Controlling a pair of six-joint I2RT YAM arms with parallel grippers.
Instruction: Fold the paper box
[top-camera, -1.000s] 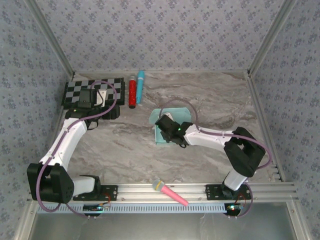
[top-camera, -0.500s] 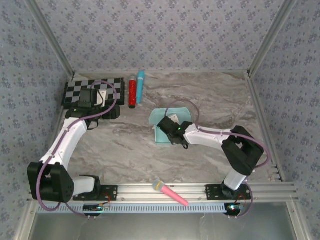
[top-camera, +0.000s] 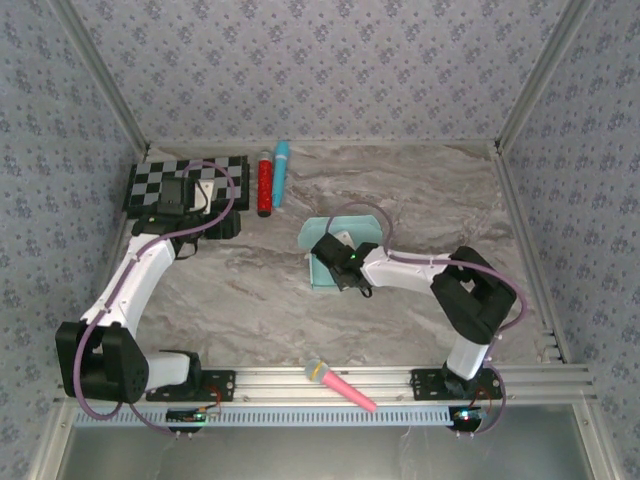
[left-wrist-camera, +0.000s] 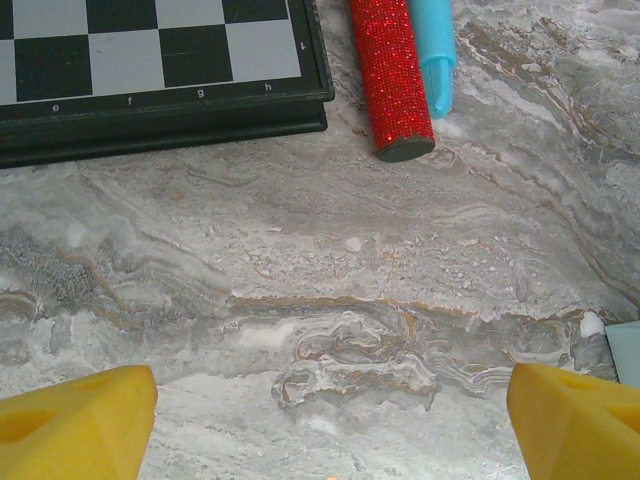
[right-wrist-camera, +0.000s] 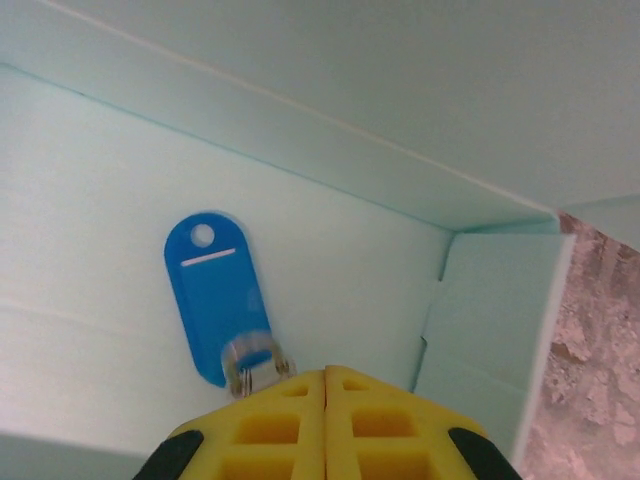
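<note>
The paper box sits on the bench, off to the right of the checkerboard and a bit nearer to the robot than it is. The box is open on top. The right hand is down inside it, with its two yellow fingers pressed together. A blue tag lies flat on the bottom of the box. The tag's little metal ring is right at the fingertips. I cannot tell if the ring is caught between them or just beside them.

The left hand is spread wide and holds nothing. It hangs over bare bench right beside the checkerboard, well apart from the box.

Here is what I think could go wrong. The box is thin card, and nothing is holding it down. If the right hand pushes sideways, the whole box may slide across the smooth bench and not fold at all. If it pushes down too hard, it may dent the bottom or bend a wall the wrong way. The corner flap looks loose, so it could pop out flat. If the ring is caught, lifting the hand could pull the tag out, or tip the box up with it. The tag could also end up under a fold and stop the box from closing. The left hand is too far away to help fast.
</note>
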